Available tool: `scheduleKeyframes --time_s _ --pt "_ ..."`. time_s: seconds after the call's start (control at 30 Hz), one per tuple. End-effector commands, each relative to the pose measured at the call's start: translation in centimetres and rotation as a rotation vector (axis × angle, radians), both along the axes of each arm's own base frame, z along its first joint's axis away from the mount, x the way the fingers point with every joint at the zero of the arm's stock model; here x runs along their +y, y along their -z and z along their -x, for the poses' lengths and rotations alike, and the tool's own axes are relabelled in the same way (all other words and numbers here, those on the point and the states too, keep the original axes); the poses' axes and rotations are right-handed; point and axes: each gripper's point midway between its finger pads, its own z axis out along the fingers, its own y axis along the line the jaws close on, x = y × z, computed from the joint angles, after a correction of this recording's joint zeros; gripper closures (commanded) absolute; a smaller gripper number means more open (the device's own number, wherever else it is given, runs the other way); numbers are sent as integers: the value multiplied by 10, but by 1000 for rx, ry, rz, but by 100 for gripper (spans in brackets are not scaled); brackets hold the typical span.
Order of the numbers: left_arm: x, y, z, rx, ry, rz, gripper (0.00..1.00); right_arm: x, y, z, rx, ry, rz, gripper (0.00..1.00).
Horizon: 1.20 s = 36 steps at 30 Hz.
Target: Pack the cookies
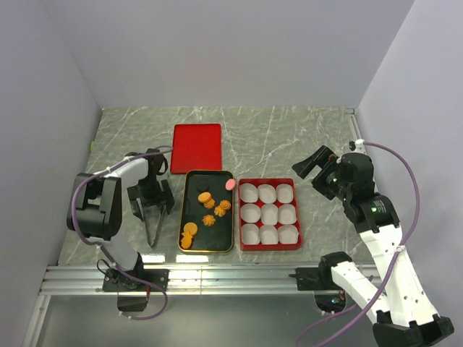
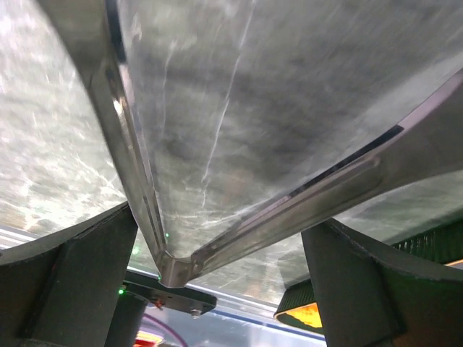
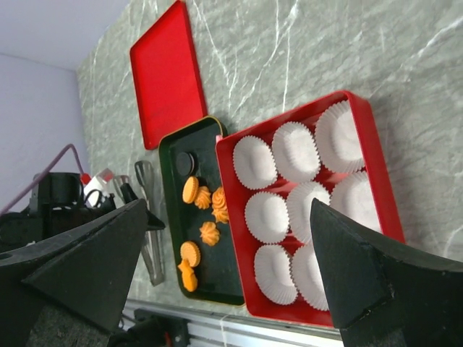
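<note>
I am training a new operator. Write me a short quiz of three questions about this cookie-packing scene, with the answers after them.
1. How many paper cups are in the red box?
2. True or false: some cookies lie in the cups.
3. The right hand is: A) open and empty; B) shut on a cookie; C) holding a cup.
Key: 1. nine; 2. false, they all lie on the dark tray; 3. A.
</note>
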Motion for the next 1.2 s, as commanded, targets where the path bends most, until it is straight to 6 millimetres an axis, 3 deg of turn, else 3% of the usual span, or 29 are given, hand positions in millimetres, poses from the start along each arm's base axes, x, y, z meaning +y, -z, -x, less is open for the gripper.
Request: scheduleKeyframes --time_s 0.0,0.17,0.47,0.63,0.73,0.93,1.17 --pt "14 7 -18 -9 36 -62 0 -5 -27 -8 -95 14 41 0" --pt "28 10 -31 -40 45 -47 2 -9 -28 -8 -104 17 74 0" --pt "9 15 -36 -59 113 95 8 -9 -23 -12 -90 18 81 0" --pt "6 12 -41 -89 147 115 18 -10 -25 -12 -92 16 88 0" --pt "11 -5 -47 -131 148 86 22 -10 -25 -11 -93 14 92 0" --pt "4 -59 -64 -260 138 109 32 -4 -27 -13 -95 -4 69 0" --pt "3 -123 -66 -409 156 92 34 21 -60 -21 -154 -101 -28 1"
